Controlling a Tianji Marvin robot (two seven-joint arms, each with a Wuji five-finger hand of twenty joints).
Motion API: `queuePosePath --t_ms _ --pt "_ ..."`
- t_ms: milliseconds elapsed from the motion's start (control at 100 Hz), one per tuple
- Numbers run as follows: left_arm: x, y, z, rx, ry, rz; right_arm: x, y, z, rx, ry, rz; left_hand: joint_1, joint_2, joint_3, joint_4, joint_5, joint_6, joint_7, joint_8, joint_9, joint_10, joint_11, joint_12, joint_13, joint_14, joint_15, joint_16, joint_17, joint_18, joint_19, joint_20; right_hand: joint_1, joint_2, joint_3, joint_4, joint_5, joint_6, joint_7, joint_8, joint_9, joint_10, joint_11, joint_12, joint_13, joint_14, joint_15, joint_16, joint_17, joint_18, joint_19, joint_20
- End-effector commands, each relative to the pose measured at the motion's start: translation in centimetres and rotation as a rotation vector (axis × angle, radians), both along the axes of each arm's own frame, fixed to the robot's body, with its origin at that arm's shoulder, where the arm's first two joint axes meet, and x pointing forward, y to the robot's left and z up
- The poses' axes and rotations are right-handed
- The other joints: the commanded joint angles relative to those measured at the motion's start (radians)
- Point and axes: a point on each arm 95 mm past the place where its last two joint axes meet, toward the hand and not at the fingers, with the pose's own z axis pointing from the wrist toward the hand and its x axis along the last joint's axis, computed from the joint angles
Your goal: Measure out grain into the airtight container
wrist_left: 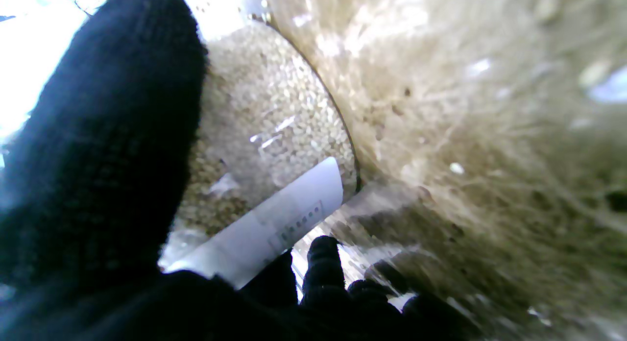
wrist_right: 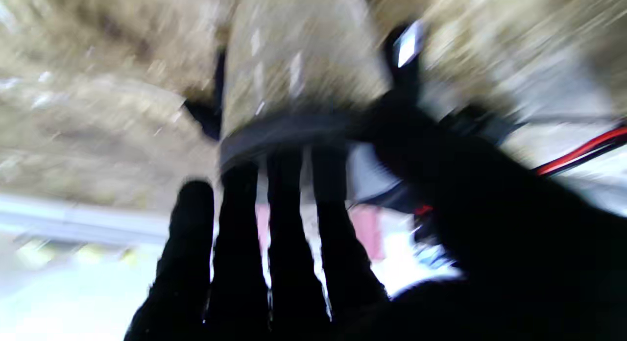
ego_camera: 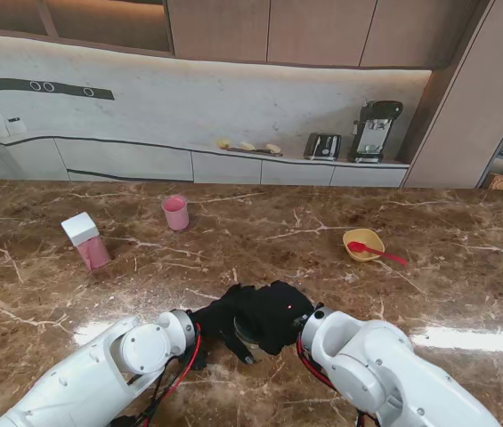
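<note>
No readable text anywhere. White label (wrist_left: 274, 223) on the clear grain container (wrist_left: 274, 115) carries a small printed box with a row of dark marks at about 4 o'clock on the label — too blurred to read. Coffee machine (ego_camera: 375, 130) and toaster (ego_camera: 322, 146) on the back counter, at about 1 o'clock from the table centre — no legible brand.

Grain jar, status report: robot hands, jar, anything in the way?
Both robot hands, left and right, closed around grain jar near me. Jar full, lid on. Pink cup, yellow bowl far off, nothing blocking.
</note>
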Motion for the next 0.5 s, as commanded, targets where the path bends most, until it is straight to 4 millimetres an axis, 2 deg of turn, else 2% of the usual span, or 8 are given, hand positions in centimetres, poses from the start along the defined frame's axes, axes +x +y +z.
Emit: queuePosePath --t_ms 0,70,130,180,250,300,410,490 --pt "-2.07 1.17 -3.33 0.063 0.089 0.0 -0.57 -0.23 0.12 -0.051 0.091 0.03 0.083 0.359 0.161 0.023 0.261 -0.136 0.461 0.074 0.023 -0.018 0.027 0.005 0.065 0.211 0.159 0.068 0.145 0.427 0.306 0.043 0.03 -0.028 0.096 0.016 -0.116 -0.049 -0.096 -0.045 -0.134 -0.033 -0.054 -0.063 -0.209 -0.038 -0.122 -0.099 -0.136 -0.032 -0.146 -0.074" --pt "-2.08 1.12 -3.36 0.063 0.09 -0.001 -0.51 -0.35 0.37 -0.05 0.122 0.04 0.083 0.36 0.161 0.023 0.26 -0.137 0.462 0.075 0.023 -0.019 0.027 0.004 0.065 0.212 0.159 0.069 0.145 0.427 0.306 0.044 0.002 -0.007 0.059 0.025 -0.181 -0.015 -0.15 -0.069 -0.21 -0.015 -0.076 -0.082 -0.278 -0.045 -0.13 -0.113 -0.18 -0.035 -0.181 -0.079" --pt "-2.08 1.07 -3.37 0.062 0.091 -0.003 -0.42 -0.35 0.37 -0.046 0.114 0.028 0.083 0.361 0.161 0.024 0.259 -0.139 0.462 0.075 0.022 -0.019 0.026 0.004 0.065 0.212 0.159 0.069 0.144 0.426 0.306 0.044 -0.038 0.01 -0.039 0.024 -0.175 0.017 -0.162 -0.177 -0.22 -0.005 -0.104 -0.097 -0.289 -0.041 -0.129 -0.117 -0.189 -0.033 -0.19 -0.062" --pt "-2.08 1.04 -3.37 0.061 0.091 -0.003 -0.38 -0.3 0.24 -0.047 0.09 0.011 0.083 0.36 0.16 0.024 0.259 -0.137 0.462 0.076 0.023 -0.019 0.026 0.003 0.065 0.211 0.159 0.07 0.145 0.426 0.306 0.044 -0.102 0.026 -0.163 0.006 -0.175 0.035 -0.154 -0.198 -0.221 0.001 -0.094 -0.084 -0.268 -0.033 -0.111 -0.106 -0.174 -0.025 -0.177 -0.05" --pt "-2.08 1.05 -3.36 0.062 0.09 -0.004 -0.22 -0.21 0.05 -0.05 0.01 -0.043 0.083 0.361 0.16 0.024 0.259 -0.136 0.462 0.076 0.023 -0.018 0.026 0.003 0.065 0.212 0.159 0.071 0.144 0.427 0.306 0.045 -0.147 0.1 -0.374 0.007 -0.172 0.064 -0.065 -0.012 -0.154 0.002 -0.035 -0.05 -0.151 -0.027 -0.045 -0.059 -0.097 -0.009 -0.094 0.002" --pt "-2.08 1.07 -3.36 0.063 0.09 -0.005 -0.1 -0.09 -0.22 -0.053 -0.039 -0.086 0.084 0.36 0.16 0.024 0.259 -0.138 0.462 0.076 0.023 -0.02 0.027 0.003 0.065 0.212 0.159 0.071 0.144 0.427 0.307 0.045 -0.173 0.132 -0.54 0.022 -0.095 0.079 0.025 0.031 -0.072 0.008 0.017 -0.023 -0.022 -0.027 0.029 -0.004 -0.004 0.006 0.005 0.058" --pt "-2.07 1.09 -3.37 0.064 0.089 -0.005 0.12 -0.05 -0.39 -0.082 -0.068 -0.135 0.084 0.361 0.161 0.024 0.258 -0.137 0.462 0.075 0.023 -0.02 0.028 0.002 0.065 0.211 0.159 0.073 0.144 0.427 0.307 0.047 -0.222 0.115 -0.541 0.04 0.061 0.035 0.222 0.097 0.106 -0.039 0.249 0.177 0.278 -0.093 0.36 0.252 0.227 0.005 0.339 0.263" --pt "-2.05 1.08 -3.38 0.063 0.088 -0.005 0.2 0.04 -0.57 -0.046 -0.068 -0.132 0.083 0.357 0.16 0.024 0.262 -0.138 0.464 0.076 0.025 -0.02 0.029 0.003 0.065 0.212 0.16 0.074 0.144 0.427 0.307 0.047 -0.044 0.084 -0.482 0.05 0.161 -0.022 0.296 0.141 0.214 -0.082 0.35 0.277 0.371 -0.123 0.476 0.33 0.299 0.001 0.437 0.261"
